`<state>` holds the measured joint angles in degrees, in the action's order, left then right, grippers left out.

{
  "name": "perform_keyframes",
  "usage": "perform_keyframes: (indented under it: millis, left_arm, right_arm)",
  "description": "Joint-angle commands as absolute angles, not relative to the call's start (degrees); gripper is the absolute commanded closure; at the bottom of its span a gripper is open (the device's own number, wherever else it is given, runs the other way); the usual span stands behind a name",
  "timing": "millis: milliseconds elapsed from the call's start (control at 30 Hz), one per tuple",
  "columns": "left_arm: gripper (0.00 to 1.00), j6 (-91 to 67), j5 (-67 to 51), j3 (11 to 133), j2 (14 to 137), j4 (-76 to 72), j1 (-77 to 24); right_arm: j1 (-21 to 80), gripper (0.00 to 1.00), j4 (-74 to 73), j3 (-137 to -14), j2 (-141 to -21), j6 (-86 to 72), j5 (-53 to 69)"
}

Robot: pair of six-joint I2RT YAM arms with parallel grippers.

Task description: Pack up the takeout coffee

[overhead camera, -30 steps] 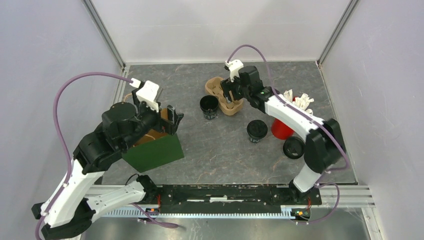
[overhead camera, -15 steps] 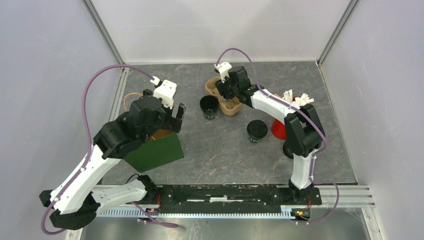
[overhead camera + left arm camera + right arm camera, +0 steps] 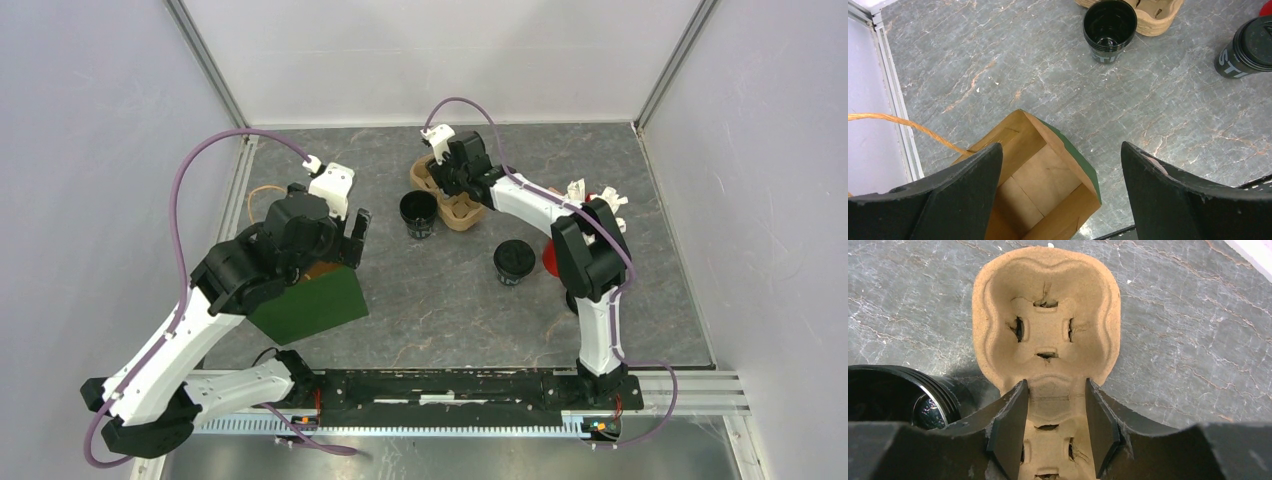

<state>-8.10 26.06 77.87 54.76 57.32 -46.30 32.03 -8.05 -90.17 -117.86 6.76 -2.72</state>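
The takeout coffee (image 3: 514, 261), a small black cup with a black lid, stands right of centre; it also shows in the left wrist view (image 3: 1250, 47). No gripper is near it. My right gripper (image 3: 449, 184) is down on the brown pulp cup-carrier tray (image 3: 467, 211), its fingers closing on the tray's narrow middle ridge (image 3: 1054, 387). My left gripper (image 3: 1060, 147) is wide open and empty above the open mouth of the green paper bag (image 3: 1020, 137), which stands at the left (image 3: 310, 302).
An open black cup without lid (image 3: 418, 212) stands just left of the tray, also in the right wrist view (image 3: 893, 397). A red cup (image 3: 556, 260) of white sticks (image 3: 603, 201) and a loose black lid (image 3: 583, 297) lie behind the right arm.
My right gripper has moved left and down onto the tray's middle, the arm folding up. My left gripper has come down a little above the bag. The cups have not moved.
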Motion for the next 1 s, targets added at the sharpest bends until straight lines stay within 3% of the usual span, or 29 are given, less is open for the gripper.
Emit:
perform_keyframes:
  millis: [0, 500, 667, 967]
  left_arm:
    - [0.07, -10.10, 27.42, 77.61, 53.97, 56.65, -46.05]
    - [0.09, -10.55, 26.99, 77.53, 53.85, 56.71, -45.97]
    - [0.10, -9.85, 26.98, 77.17, 53.88, 56.87, -45.96]
    - [0.10, -9.93, 28.06, 76.50, 55.57, 56.99, -45.53]
  right_arm:
    - [32.31, 0.49, -7.95, -93.10, -118.99, 7.34, -3.26]
    - [32.17, 0.50, -9.73, -93.41, -119.99, 6.85, -2.76]
    - [32.15, 0.57, -10.34, -93.59, -119.76, 7.10, -3.08]
    - [32.17, 0.59, -11.24, -93.97, -118.58, 7.38, -2.94]
